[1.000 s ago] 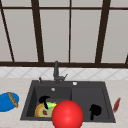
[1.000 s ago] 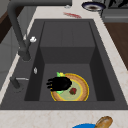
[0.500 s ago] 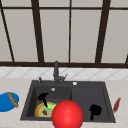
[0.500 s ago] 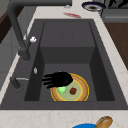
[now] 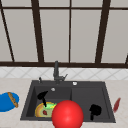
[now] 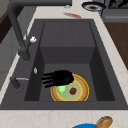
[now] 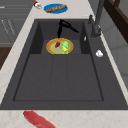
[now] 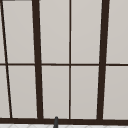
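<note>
Shifted since a second ago: left robot hand (image 6: 60, 78), then curled over the round yellow-rimmed plate (image 6: 82, 93), now reaching flat toward the faucet-side wall with fingers spread straight, clear of the food. Nothing grasped yet; plate lying on the floor of the dark sink's (image 5: 30, 100) basin, carrying a green piece (image 6: 61, 89) and a small red piece (image 6: 73, 91), both untouched. Right robot hand (image 5: 95, 110) hanging idle over the right drainboard, fingers curled, holding nothing. Around: black faucet (image 5: 56, 72) behind, blue plate with a bread roll (image 5: 7, 101) on the left tabletop, raw red meat (image 5: 116, 105) on the right, big red ball (image 5: 67, 115) hiding the front rim.
</note>
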{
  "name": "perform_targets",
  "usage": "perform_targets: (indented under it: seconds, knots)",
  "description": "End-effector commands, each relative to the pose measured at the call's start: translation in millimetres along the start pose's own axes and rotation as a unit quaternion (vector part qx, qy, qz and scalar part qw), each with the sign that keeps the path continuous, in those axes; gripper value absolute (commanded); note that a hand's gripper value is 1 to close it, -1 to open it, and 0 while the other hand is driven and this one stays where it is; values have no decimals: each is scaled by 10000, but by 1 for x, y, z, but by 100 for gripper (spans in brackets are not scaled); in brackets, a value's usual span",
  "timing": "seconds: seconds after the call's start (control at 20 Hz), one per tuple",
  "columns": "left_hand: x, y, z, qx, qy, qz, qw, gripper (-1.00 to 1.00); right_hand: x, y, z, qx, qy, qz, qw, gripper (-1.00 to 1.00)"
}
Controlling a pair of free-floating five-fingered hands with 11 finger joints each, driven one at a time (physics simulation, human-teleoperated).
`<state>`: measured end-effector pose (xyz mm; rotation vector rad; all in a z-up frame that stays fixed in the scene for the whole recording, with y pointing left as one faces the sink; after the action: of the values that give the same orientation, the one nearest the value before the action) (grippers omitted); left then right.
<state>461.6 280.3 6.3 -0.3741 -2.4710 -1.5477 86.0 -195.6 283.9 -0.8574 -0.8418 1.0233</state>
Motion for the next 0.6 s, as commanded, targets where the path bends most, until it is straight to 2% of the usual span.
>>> perform_targets:
  seconds: [0.0, 0.3, 0.55]
  knots:
    - [11, 6, 0, -619, -56, -18, 9981, -100, 0, 0, 0, 0, 0, 0, 10000, 0]
    - [28, 7, 10, -896, 46, 10, 9960, -100, 0, 0, 0, 0, 0, 0, 10000, 0]
    - [42, 9, 16, -1124, 115, -14, 9936, -100, 0, 0, 0, 0, 0, 0, 10000, 0]
